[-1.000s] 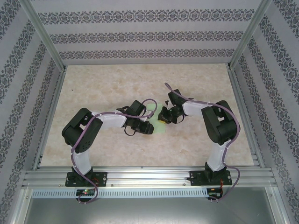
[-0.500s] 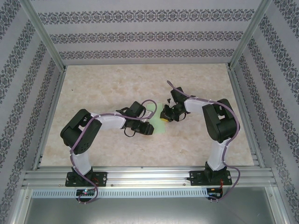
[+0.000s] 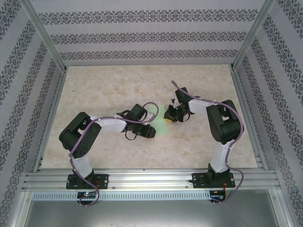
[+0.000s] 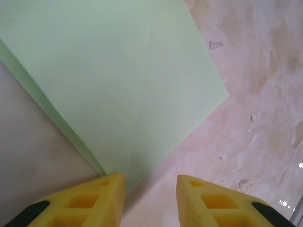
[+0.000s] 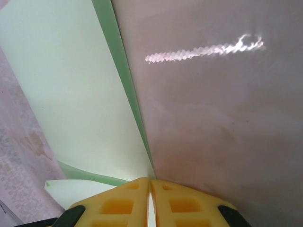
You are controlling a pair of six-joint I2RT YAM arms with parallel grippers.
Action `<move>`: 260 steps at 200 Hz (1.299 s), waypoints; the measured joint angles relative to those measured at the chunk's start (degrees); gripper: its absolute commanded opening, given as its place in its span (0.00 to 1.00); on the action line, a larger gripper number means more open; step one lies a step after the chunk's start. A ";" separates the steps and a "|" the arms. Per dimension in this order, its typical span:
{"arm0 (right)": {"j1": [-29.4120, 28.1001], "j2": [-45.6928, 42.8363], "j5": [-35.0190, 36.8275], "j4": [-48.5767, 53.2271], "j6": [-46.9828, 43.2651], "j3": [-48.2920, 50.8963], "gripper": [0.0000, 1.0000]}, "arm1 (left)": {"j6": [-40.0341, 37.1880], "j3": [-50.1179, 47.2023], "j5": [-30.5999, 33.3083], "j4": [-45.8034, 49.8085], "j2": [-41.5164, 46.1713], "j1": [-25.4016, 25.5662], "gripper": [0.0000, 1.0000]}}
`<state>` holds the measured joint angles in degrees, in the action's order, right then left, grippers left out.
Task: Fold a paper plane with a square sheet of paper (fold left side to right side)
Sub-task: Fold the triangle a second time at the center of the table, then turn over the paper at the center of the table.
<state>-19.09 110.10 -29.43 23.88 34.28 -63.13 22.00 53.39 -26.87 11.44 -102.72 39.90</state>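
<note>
Where the marbled beige tabletop [image 3: 118, 85] is enclosed by walls [image 3: 142, 33] papered in ornamental bands and by aluminium posts [image 3: 45, 40], the sheet of paper [image 3: 161, 126] is found near the middle. At its 8 o'clock the left gripper [image 4: 150, 182] is set, its yellow fingers [image 4: 97, 198] parted a little and nothing clasped; the sheet's pointed tip is met by one finger. At 2 o'clock the right gripper [image 5: 150, 182] is closed upon a raised edge. The paper is thin, pale mint, layered and centre-creased.
</note>
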 measured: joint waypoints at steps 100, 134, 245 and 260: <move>3.43 -9.49 7.43 0.15 -4.00 0.31 0.41 | 0.22 -0.61 0.15 8.09 10.56 -3.32 0.54; 5.38 -18.08 9.46 -0.33 -6.10 4.11 0.53 | 1.31 4.37 -0.90 6.97 8.07 -6.12 0.60; 6.10 -25.14 6.80 -5.11 -5.70 16.31 0.64 | 1.46 20.90 -6.01 4.26 -12.96 -6.14 0.48; 6.10 -25.11 6.51 -5.49 -5.64 16.48 0.64 | 1.46 21.16 -6.78 4.24 -13.38 -6.14 0.37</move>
<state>-12.99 84.99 -22.92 18.39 28.64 -46.65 23.46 74.54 -33.65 15.68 -116.09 33.76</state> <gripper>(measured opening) 0.643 0.454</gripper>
